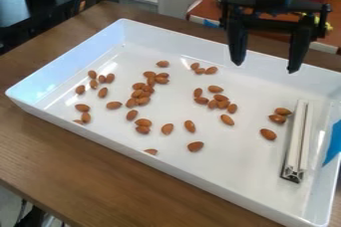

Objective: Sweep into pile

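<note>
Camera view, upper right: gripper [265,66], black, two tapering fingers, well apart, nothing between them; released. Position: over the far wall of the tray [80,61].

Item, bar [298,139]: the apparent sweeping tool. Location: lower right of the frame, on the tray floor near its right wall. Ungrasped. Key relation: it lies below the gripper in the frame and slightly to the right. Long axis: roughly up and down the frame, lower end leaning a little left. Fingers spread left to right, so a grasp across the narrow width looks suited with little turning. Material: off-white, ridged lengthwise, seemingly rigid; lower end dark-edged.

Item, almonds [167,129]: brown, matte, pointed ovals. Location: loose clusters and singles, from left of centre across to just beside the bar. All lie to its left; a leftward sweep should gather them once it is held.

Item, tray: white, smooth, glossy, rectangular, walls sloping outward; set on a brown wood-grain table [60,156]. Blue tape [332,144] at the right wall.

Condition: sweep not begun, by judgement; grasping the bar comes first. Risks: the nearest almonds obstructing a finger; smooth nuts slipping past the bar's ends.
</note>
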Available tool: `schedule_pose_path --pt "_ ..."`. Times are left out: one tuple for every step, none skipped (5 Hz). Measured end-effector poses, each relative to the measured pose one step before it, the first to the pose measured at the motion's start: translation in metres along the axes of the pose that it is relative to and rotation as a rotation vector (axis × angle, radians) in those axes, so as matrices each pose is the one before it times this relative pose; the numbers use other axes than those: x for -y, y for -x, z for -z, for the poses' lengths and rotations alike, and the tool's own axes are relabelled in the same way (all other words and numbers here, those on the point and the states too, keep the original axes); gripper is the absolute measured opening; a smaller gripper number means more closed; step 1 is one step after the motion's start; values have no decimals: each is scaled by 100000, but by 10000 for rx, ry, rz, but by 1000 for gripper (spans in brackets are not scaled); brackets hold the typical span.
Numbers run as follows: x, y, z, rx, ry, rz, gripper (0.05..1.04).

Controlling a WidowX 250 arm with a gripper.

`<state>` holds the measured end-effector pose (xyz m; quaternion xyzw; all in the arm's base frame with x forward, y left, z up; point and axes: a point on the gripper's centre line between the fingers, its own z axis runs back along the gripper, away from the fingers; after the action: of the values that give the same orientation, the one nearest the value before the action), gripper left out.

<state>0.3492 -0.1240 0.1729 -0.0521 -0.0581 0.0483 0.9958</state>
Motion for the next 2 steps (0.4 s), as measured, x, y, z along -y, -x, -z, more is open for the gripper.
schedule_pose_path --pt "-270 515 1689 -491 -217 -46 993" --pt "270 58 1091 107 129 -167 993"
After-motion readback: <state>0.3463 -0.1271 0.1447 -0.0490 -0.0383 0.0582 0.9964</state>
